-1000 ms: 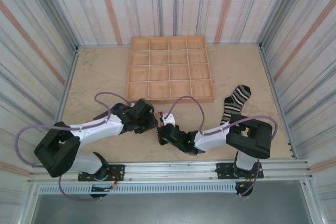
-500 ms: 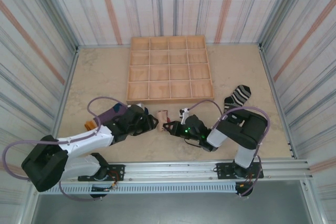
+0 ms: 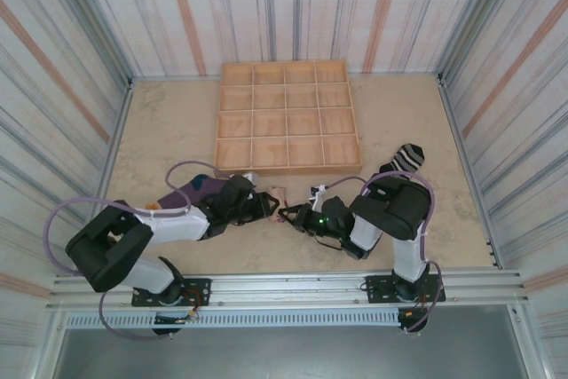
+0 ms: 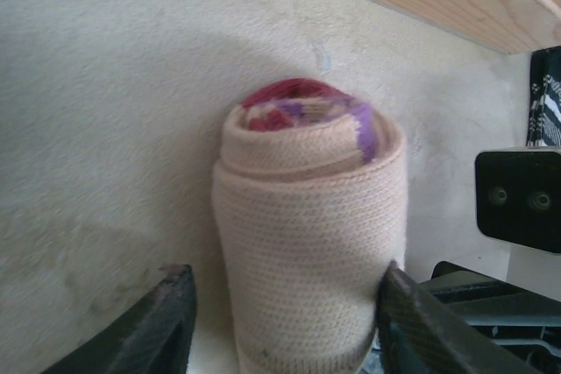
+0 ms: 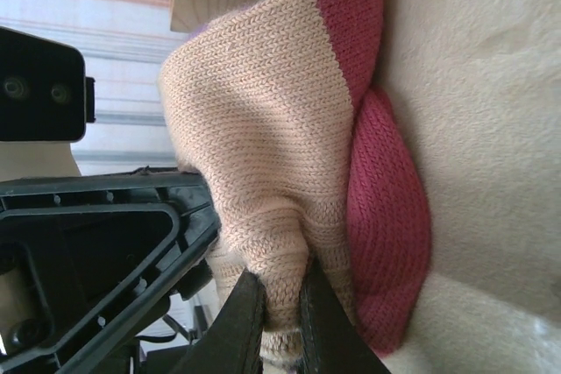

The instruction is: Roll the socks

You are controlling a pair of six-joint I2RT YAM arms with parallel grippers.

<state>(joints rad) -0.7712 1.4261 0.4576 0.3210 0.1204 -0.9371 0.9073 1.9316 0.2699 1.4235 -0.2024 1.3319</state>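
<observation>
Mid-task, by the look of the layout: one roll close to done, two not yet begun.

Low centre of the top view, just below the near edge of the wooden tray (image 3: 288, 117): the peach sock (image 3: 272, 196), wound into a tight cylinder, dark red and a trace of purple showing at its end.

Lying unrolled on the table (image 3: 169, 130): the purple sock (image 3: 191, 191) at lower left, partly under the left arm, and the striped sock (image 3: 404, 159) at right, off the tray's lower right corner, its lower part hidden behind the right arm.

Straddling the roll at the bottom of the left wrist view: the left gripper (image 4: 285, 321), spread and released, one jaw at lower left clear of the fabric, the other at lower right against it or just beside it. No squeeze apparent.

Clenched at the bottom of the right wrist view: the right gripper (image 5: 276, 313), pinching a fold of the peach knit, with the dark-red end bulging toward the right of the frame.

Probably remaining for this roll: securing the loose end and letting go without unwinding. After that, by all appearances, the same again for the other two.
</observation>
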